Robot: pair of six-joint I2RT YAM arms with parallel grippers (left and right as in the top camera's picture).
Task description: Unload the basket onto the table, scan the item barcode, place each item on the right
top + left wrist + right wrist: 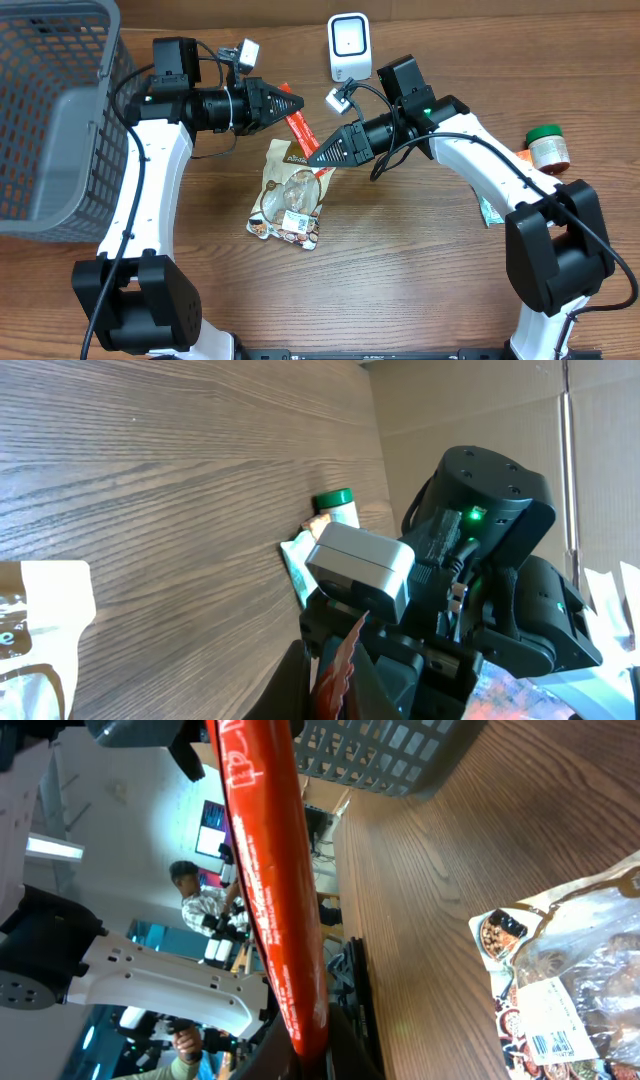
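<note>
Here, a red packet (299, 130) gripped at both ends

Long, narrow and glossy, with white lettering, it hangs above the worktop (400, 280) between the arms. The left gripper (292, 103) has its jaws closed on the far end, and the right gripper (318, 157) on the near end.

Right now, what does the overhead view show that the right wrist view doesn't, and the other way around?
Only overhead: the white scanner at the table's far edge and the green-lidded jar.
Only right wrist: the barcode label on the snack pouch, close enough to make out its bars, and a person in the room behind.
Both: the red stick packet gripped between the left tool and the right tool, the snack pouch, the grey basket and the wooden table.
</note>
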